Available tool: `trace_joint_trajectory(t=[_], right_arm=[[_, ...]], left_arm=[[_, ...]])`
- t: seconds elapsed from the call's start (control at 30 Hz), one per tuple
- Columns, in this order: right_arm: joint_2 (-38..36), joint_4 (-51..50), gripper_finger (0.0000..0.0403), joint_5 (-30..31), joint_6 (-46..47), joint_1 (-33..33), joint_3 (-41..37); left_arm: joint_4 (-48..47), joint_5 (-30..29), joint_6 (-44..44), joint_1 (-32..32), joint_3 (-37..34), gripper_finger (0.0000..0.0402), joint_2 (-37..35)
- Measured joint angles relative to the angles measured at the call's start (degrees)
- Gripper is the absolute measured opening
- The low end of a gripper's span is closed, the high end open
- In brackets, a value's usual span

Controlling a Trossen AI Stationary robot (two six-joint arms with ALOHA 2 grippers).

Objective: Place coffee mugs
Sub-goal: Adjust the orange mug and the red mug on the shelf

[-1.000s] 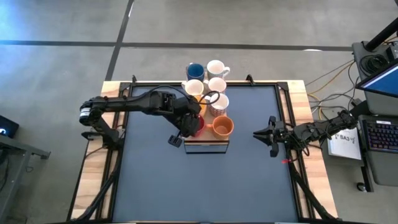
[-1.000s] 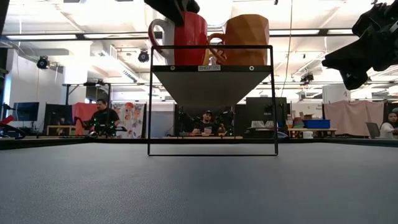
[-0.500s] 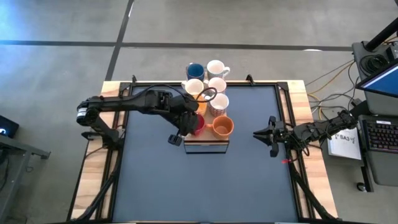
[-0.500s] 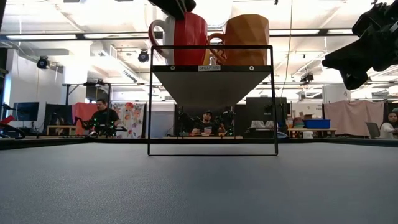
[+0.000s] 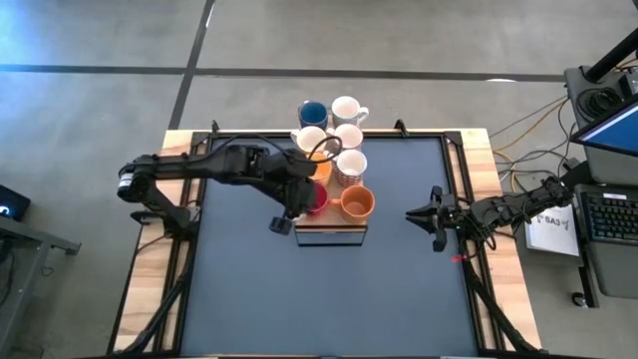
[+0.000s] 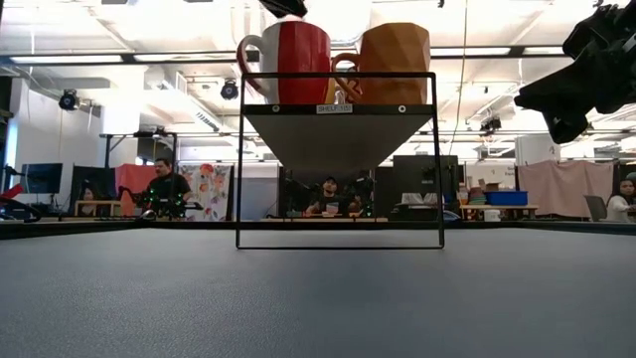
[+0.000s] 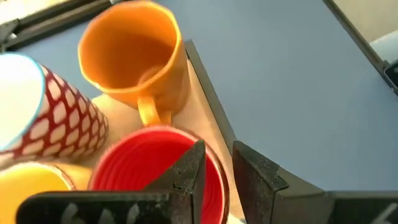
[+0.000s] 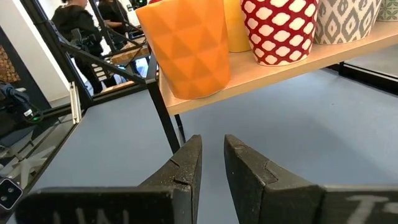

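Red mug (image 5: pixel 316 200) upright at the near left corner of the raised board (image 5: pixel 334 225), handle turned out toward the left edge. Left gripper (image 5: pixel 302 191) directly over it, fingers narrowly parted astride the rim, one above the bowl and one outside; in the low view just clear of the rim, so apparently gripping nothing.

Likely step: letting go and leaving the mug where it stands. Best done by rising straight up until well clear, without widening first, then swinging away toward the desk's left edge. No sideways drag, or the inner finger could catch the rim and tip the mug off the corner.

Brown-orange mug (image 5: pixel 357 202) just beside the red one at the near right corner, handle pointing toward it. Behind these, the red-and-white patterned mug (image 5: pixel 351 166) and a yellow-orange mug (image 7: pixel 28 190), then more pale ones and a blue mug (image 5: pixel 313 114) toward the far end. Tight packing, little room for a wide opening.

Right gripper (image 5: pixel 411 213) waiting low near the desk's right edge, fingers close together with nothing between, aimed at the stand (image 6: pixel 338 159).
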Motion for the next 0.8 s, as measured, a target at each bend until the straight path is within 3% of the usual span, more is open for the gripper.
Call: trace_joint_trajectory(t=[0.2,0.5,0.8], right_arm=[[0.0,0.0,0.0057,0.0,0.0,0.0,0.0],[0.0,0.0,0.0057,0.0,0.0,0.0,0.0],[0.0,-0.3,0.0057,0.0,0.0,0.0,0.0]], left_arm=[[3.9,-0.1,-0.9,-1.1,0.0,0.0071,0.1],[11.3,0.1,3.5,-3.3,-0.5,0.0118,0.3],[16.2,0.0,5.8,-3.6,-0.3,0.0135,5.2]])
